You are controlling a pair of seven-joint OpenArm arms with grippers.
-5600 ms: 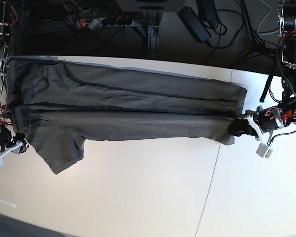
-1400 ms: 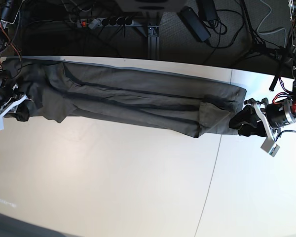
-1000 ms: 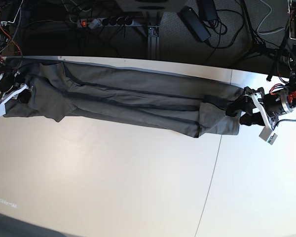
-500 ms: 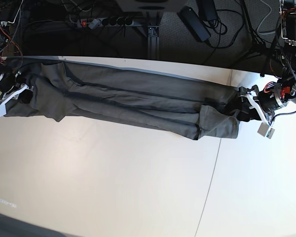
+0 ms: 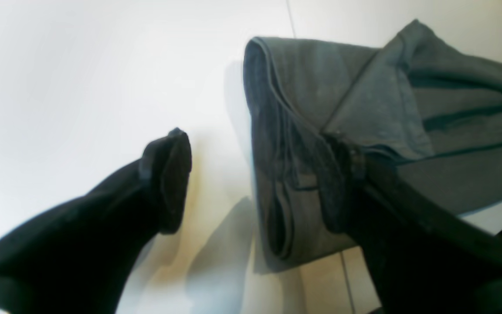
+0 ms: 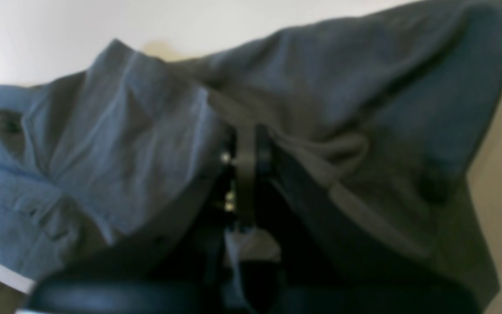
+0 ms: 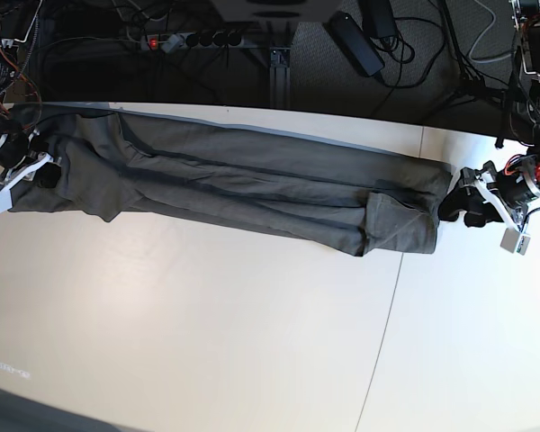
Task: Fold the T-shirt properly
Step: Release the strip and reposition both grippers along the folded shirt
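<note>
A: The white bench (image 7: 207,333) fills the base view, with dark floor, cables and a power strip (image 7: 191,40) behind its far edge. Where does the T-shirt (image 7: 243,184) lie on it?

B: Along the far edge, as one long narrow band running nearly the whole width of the bench, creased lengthwise.

A: What is at the T-shirt's left end in that view?

B: The right end effector (image 7: 22,166). Its jaws are closed and clamp a pinch of the T-shirt (image 6: 146,144); the right wrist view shows cloth bunched around them.

A: And past the middle?

B: Near the other end a flap (image 7: 398,225) is turned over onto the band, its rolled hem (image 5: 273,144) plain in the left wrist view.

A: And beyond that end?

B: The left end effector (image 7: 472,205) sits just beside it, jaws spread wide. One finger (image 5: 164,183) stands over bare bench; the other lies against the cloth.
</note>
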